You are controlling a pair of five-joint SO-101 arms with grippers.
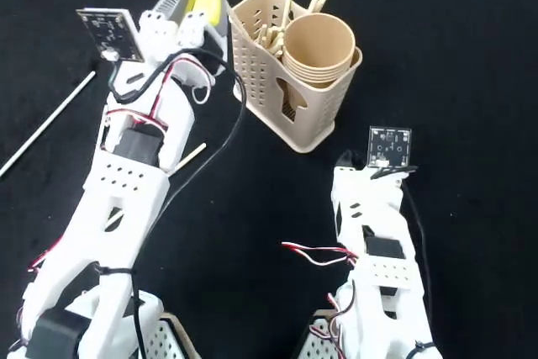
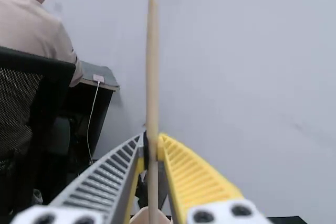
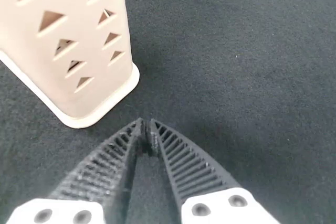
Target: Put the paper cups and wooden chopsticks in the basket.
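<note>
Black cloth tabletop (image 1: 471,81) inspected. At upper centre-left of the high view, the left gripper (image 2: 151,148) is clamped on a pale wooden chopstick (image 2: 152,66), just beside the beige perforated plastic basket (image 1: 277,102). Inside the basket: stacked tan paper cups (image 1: 319,44) and wooden chopsticks (image 1: 271,33). Near its base, the right gripper (image 3: 146,129) is closed and empty. Two loose chopsticks lie at left.

Looks like an office or lab corner: mesh chair (image 2: 26,108), desk (image 2: 100,73) with a cable (image 2: 92,114), black-clothed robot table (image 1: 471,56).
</note>
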